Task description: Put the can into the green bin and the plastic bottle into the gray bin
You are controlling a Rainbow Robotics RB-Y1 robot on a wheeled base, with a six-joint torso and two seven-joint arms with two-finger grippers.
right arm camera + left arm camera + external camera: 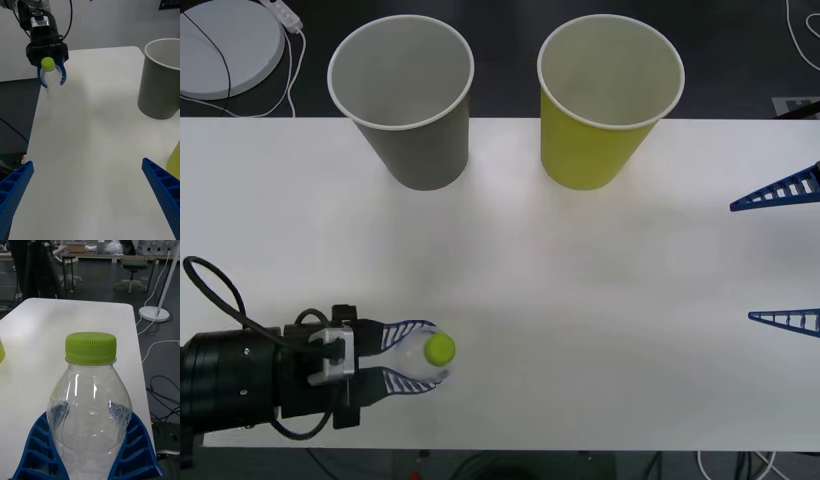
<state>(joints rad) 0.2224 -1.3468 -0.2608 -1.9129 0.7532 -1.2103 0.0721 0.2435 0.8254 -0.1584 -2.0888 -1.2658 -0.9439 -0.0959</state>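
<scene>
Front view: the left gripper (412, 366) is reaching in from the near left corner of the white table (580, 300), its blue fingers pinching the plastic bottle (432, 355), which is standing upright with its lime-green cap facing the camera. The gray bin (408, 100) and the green bin (605, 100) are standing side by side at the far edge, gray to the left, both upright and well apart from the bottle. The right gripper (785, 255) is waiting at the right edge, its two fingers spread wide with nothing between them.

Right wrist view: the right gripper's fingers (163, 191) are standing open at the two lower corners above bare table. Across the table the left gripper (51, 79) is clasping the bottle (50, 80) near the table's edge. The gray bin (159, 82) is standing upright, with a sliver of the green bin (174, 159) beside it.

Left wrist view: the bottle (90, 405) is sitting upright between the left gripper's blue fingers (137, 450), which are pressing against both sides of its clear body.
</scene>
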